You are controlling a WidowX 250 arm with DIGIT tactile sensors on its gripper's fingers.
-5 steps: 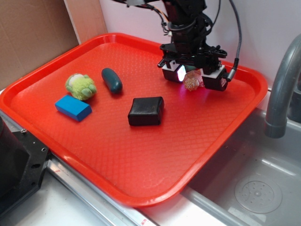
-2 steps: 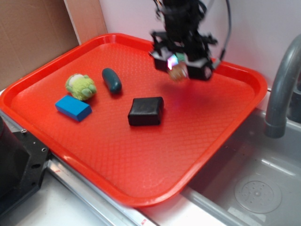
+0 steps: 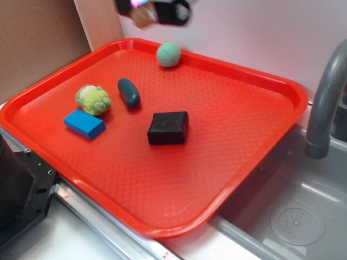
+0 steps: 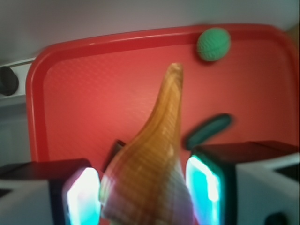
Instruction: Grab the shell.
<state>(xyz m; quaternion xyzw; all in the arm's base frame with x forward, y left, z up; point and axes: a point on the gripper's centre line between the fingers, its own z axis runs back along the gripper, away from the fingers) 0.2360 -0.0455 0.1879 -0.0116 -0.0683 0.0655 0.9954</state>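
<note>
The shell [image 4: 152, 164] fills the wrist view, tan-orange with fine ridges and a long pointed tip. It sits between my two glowing pads, one pad [image 4: 83, 197] on each side, held off the tray. My gripper [image 4: 146, 197] is shut on it. In the exterior view the gripper [image 3: 154, 11] is a blur at the top edge, high above the tray's far rim, with the shell [image 3: 142, 18] showing as a tan smear in it.
The red tray [image 3: 227, 179] carries a green knitted ball [image 3: 168, 54] near its far rim, a dark teal oblong [image 3: 129, 92], a fuzzy yellow-green plush [image 3: 92, 99], a blue block [image 3: 84, 124] and a black block [image 3: 168, 128]. A sink and grey faucet [image 3: 325, 103] lie right.
My gripper has risen off the tray and swung left and back with the shell in it. The green ball, earlier hidden behind the arm, now shows.
</note>
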